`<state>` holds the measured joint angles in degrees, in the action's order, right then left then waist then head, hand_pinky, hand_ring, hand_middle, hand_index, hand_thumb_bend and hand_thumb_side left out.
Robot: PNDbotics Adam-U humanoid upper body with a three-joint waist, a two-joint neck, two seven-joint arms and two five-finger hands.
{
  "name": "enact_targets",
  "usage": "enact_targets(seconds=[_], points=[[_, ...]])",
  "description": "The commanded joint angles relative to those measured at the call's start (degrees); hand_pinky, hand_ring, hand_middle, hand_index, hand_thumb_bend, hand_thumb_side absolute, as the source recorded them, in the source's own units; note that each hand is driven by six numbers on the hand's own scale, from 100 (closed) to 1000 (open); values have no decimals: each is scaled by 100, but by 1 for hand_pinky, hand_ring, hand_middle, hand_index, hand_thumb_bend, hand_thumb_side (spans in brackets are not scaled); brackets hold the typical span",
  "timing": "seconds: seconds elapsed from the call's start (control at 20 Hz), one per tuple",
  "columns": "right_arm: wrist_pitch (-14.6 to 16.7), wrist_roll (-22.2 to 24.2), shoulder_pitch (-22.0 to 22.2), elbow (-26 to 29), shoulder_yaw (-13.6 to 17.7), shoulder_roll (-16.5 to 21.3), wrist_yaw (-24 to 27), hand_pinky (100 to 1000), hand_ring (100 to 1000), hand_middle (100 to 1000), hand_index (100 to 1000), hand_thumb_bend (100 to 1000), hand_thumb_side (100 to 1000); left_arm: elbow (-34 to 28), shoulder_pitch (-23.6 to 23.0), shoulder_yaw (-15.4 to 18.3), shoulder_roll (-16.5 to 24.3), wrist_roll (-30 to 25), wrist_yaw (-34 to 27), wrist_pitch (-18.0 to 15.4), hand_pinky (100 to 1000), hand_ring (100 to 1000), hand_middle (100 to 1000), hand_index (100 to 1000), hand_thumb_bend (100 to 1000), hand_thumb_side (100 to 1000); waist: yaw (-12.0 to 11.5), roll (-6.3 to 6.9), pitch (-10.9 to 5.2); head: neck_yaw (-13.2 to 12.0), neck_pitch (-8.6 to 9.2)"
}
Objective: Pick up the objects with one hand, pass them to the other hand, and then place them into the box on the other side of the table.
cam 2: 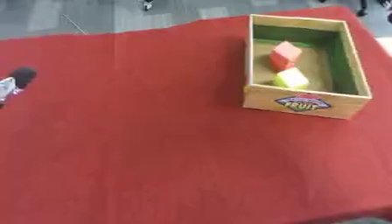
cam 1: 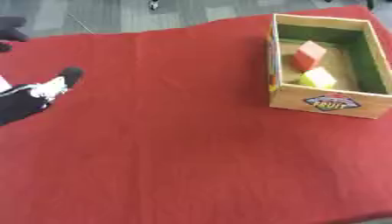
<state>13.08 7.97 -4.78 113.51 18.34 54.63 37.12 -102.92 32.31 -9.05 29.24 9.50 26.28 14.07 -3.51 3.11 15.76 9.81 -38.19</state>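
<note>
Red cloth (cam 1: 176, 144) over whole table. Cardboard box (cam 1: 325, 103) at far right, open top, green inner walls, "FRUIT" label on near side. Inside box: red block (cam 1: 309, 55) toward far end, tilted; yellow block (cam 1: 318, 78) just beside it, nearer front wall, apparently touching. Left hand (cam 1: 54, 85) at left edge of table, well apart from box, black fingertip extended over cloth, holding nothing; finger position otherwise cannot tell. Right hand out of view. Grey floor (cam 1: 115, 15) beyond far edge
</note>
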Motion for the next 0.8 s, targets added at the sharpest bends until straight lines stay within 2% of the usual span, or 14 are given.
enact_targets(seconds=[0.05,0.15,0.2,0.25,0.4,0.45,0.65,0.8], points=[[69,1,18,108,148,31,131,961,1000,876,979,100,525,-4,134,269,620,-191,-281,257,719,733,616,815,750,508,19,-23,-109,-133,27],[101,16,58,108,176,-18,146,959,1000,874,979,100,526,150,229,354,912,-440,-346,371,728,744,633,818,762,496,34,-24,-111,-197,25],[125,27,79,108,186,-37,139,959,1000,874,978,100,482,237,275,388,1020,-584,-373,416,731,747,638,818,506,507,41,-26,-113,-223,24],[154,44,112,108,195,-58,116,960,1000,874,980,100,527,352,318,418,1140,-752,-404,467,734,750,644,820,769,489,53,-29,-116,-258,22],[253,113,239,108,204,-90,-13,961,1000,872,983,100,529,739,454,487,1455,-1256,-558,548,751,760,655,826,783,505,83,-30,-126,-332,5],[290,148,285,108,195,-90,-57,961,1000,872,983,100,528,885,496,483,1546,-1474,-645,496,781,761,649,822,805,529,93,-27,-125,-363,7],[422,219,405,108,200,-132,-165,961,1000,870,982,100,529,1588,698,533,1835,-2159,-788,206,784,771,666,824,840,524,128,-20,-113,-502,30],[462,235,479,108,215,-224,-234,960,1000,869,980,100,528,2134,896,516,1967,-2546,-657,20,785,779,681,828,873,486,176,-30,-82,-620,75]])
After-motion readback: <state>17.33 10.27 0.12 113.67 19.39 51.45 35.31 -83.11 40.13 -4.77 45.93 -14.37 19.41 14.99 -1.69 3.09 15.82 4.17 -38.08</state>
